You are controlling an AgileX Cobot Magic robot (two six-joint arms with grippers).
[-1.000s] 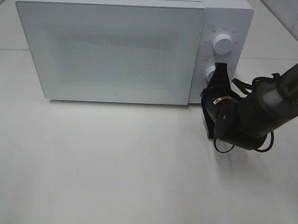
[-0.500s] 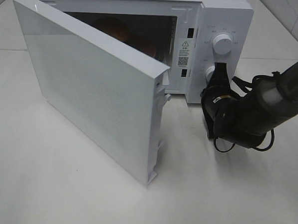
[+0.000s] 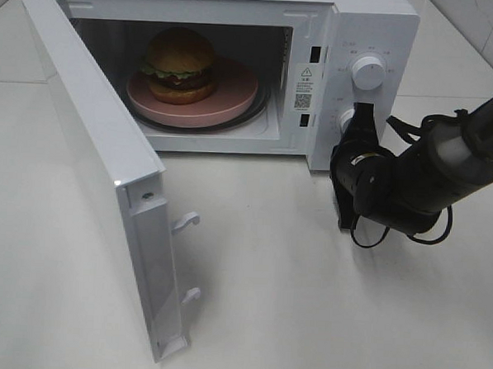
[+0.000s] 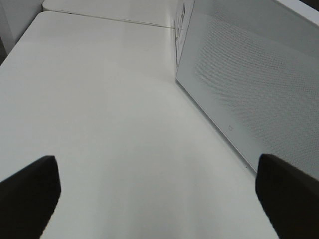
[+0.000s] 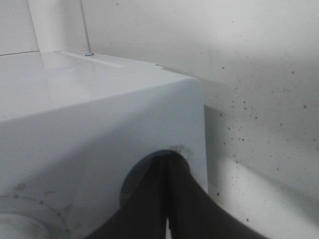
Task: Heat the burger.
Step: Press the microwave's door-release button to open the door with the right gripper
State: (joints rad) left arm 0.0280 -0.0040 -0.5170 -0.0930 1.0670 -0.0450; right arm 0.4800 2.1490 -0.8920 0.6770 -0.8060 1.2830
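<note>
Microwave point(image 3: 379, 26), 12 o'clock: door point(image 3: 91, 143) stands open toward 7 o'clock, with its free edge over the worktop point(image 3: 306, 303).
Burger point(image 3: 180, 61): on plate point(image 3: 234, 97) inside the cavity.
Right fingers point(image 3: 363, 124): pressed together, empty, at lower knob point(image 3: 348, 117), 3 o'clock.
Left fingers point(image 4: 30, 191): spread wide, empty, above the worktop beside the door.

Glossy white microwave point(image 3: 375, 26), glossy-bunned burger point(image 3: 179, 61), matt pink plate point(image 3: 235, 93).

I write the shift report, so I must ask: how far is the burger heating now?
Done: the burger sits on the pink plate inside the microwave. In hand: the shut right gripper is at the lower knob; the door stands wide open. To do: probably shut the door and start it; whether heating already ran cannot be seen.
</note>
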